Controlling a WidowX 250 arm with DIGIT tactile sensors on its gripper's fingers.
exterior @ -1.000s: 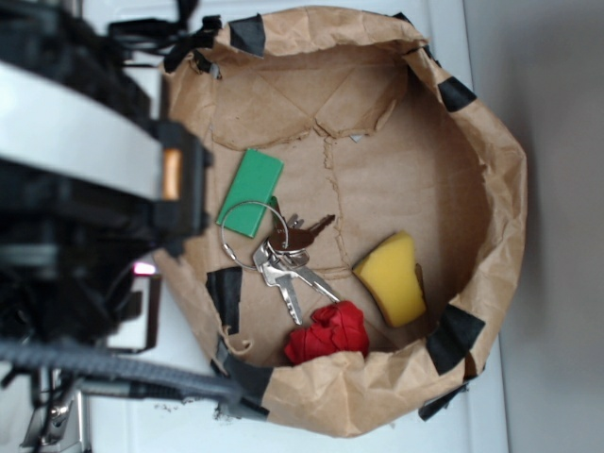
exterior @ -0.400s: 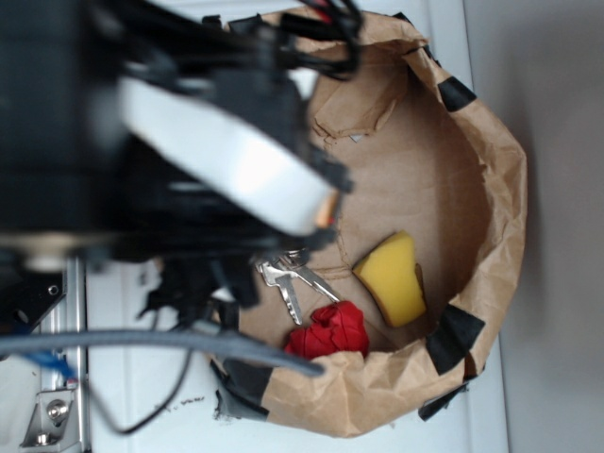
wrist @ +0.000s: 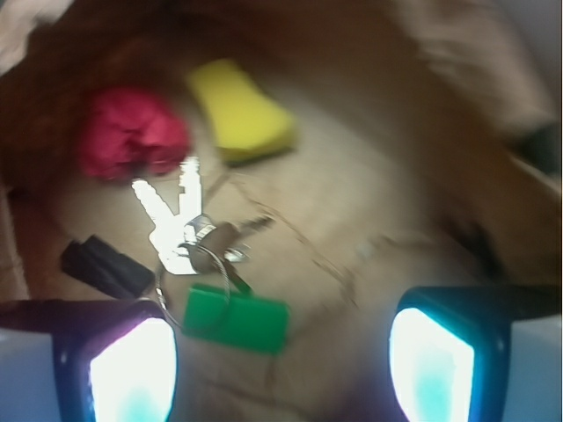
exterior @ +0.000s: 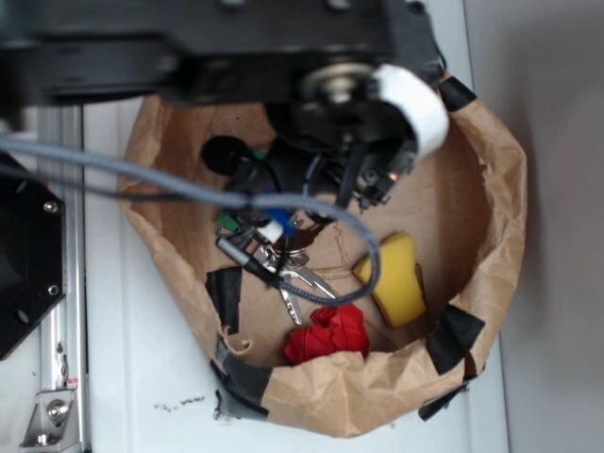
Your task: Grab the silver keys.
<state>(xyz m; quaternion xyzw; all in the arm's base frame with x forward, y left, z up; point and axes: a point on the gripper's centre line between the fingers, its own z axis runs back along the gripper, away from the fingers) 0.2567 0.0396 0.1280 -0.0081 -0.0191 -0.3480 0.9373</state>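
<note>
While the gripper (wrist: 281, 360) hangs wide open over the paper bag (exterior: 491, 160), it should shift left and drop so its jaws straddle the keys (wrist: 180, 224), which lie on the bag floor between the green block (wrist: 236, 321) and red ball (wrist: 132, 132).

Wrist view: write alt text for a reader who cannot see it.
A bunch of silver keys lies on the brown paper floor of a bag, ahead of the open gripper, nearer its left-hand finger than its right. A green block lies just below the keys, with a red crumpled object and a yellow sponge beyond them.
</note>
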